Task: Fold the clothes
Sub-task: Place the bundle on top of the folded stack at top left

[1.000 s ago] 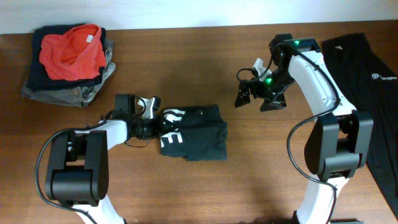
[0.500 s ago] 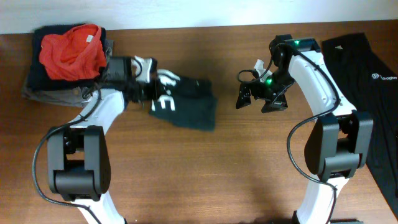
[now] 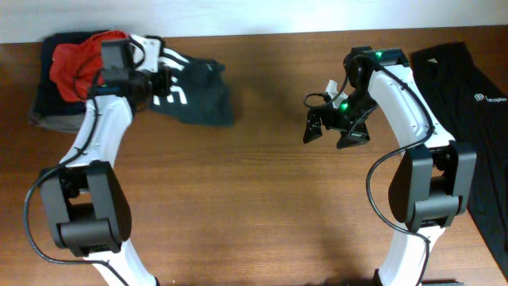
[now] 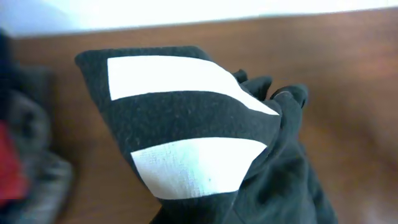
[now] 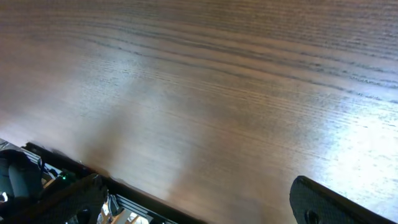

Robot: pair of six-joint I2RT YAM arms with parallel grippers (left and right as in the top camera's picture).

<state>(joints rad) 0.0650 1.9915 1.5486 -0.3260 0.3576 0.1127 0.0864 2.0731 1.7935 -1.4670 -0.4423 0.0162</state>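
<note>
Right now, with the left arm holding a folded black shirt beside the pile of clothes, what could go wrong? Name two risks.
1. The left jaws grip the folded shirt at one edge only, and the cloth bunches there, so the fold may fall open when released.
2. The pile is topped by a crumpled red garment; a shirt laid on it could slide off.

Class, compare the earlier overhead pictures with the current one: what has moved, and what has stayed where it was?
The left gripper, shut on the folded shirt, carried it from the middle of the table to the far left, beside the pile of clothes. The right gripper stayed open in place; the pile and the spread shirt on the right did not move.
</note>
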